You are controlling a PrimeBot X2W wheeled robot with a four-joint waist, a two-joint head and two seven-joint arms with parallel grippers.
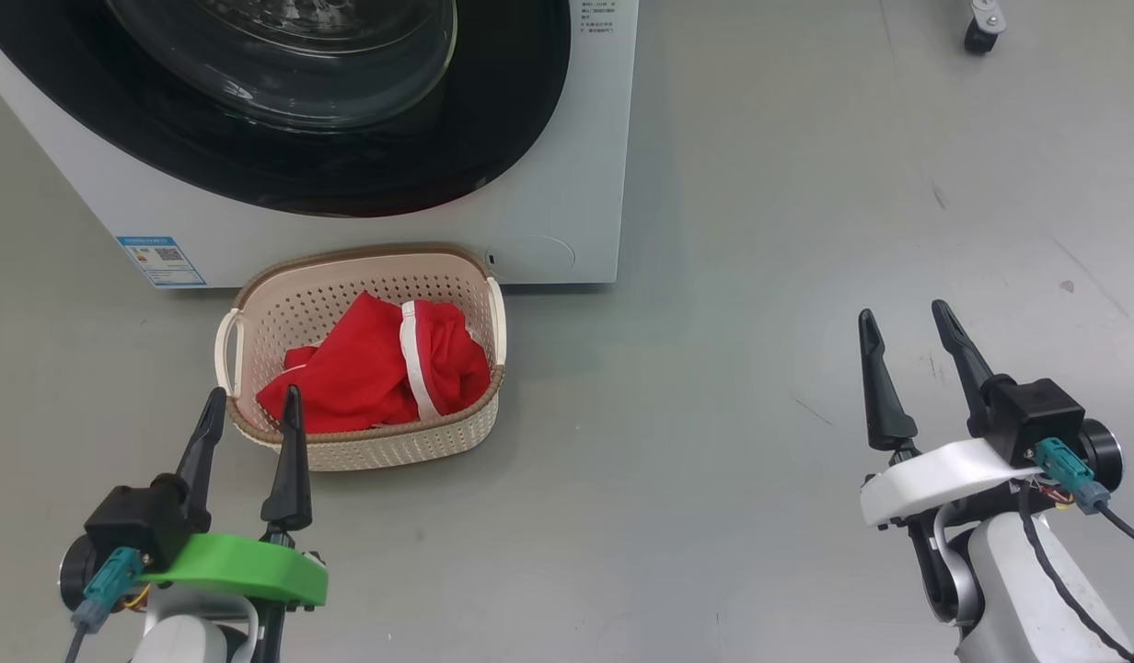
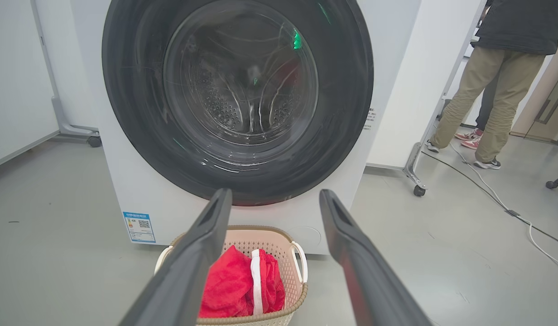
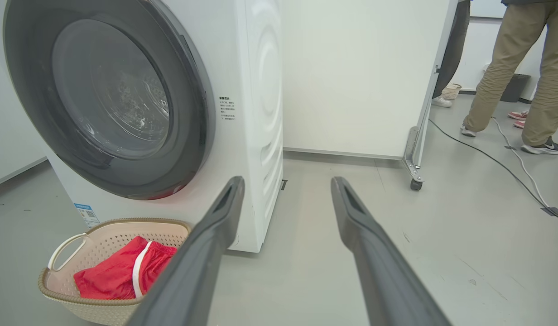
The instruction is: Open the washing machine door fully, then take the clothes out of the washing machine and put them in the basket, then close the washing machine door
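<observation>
Washing machine (image 1: 596, 138) bulk fills the far left of the floor ahead of me, its white front facing my arms. Set into that front, the washing machine door (image 1: 346, 180) lies flush with the panel all round its black rim, so I judge it shut. Through the glass bowl in my left wrist view I see bare perforated drum and no garment I can be sure of, only a faint reddish glint that may be a reflection. A person (image 2: 492, 90) in tan trousers stands well off to my right by a wheeled partition, apart from my work. The basket (image 1: 364, 253) sits on the floor against the machine's foot, right under the door's lower edge, though I cannot tell whether the two touch. It is a sensible spot, since anything lifted from the drum has only a short way to go. The clothes (image 1: 364, 368), red with a white band, lie heaped inside it. My left gripper (image 1: 256, 394) hangs just before the basket's near-left corner, its two fingers moderately parted and holding nothing. My right gripper (image 1: 903, 311) hovers over bare floor well to the right, likewise spread and empty. With both arms clear of door and basket, I read the job as done, or all but. Smallest, the blue label (image 1: 160, 261) marks the machine's lower left corner.
</observation>
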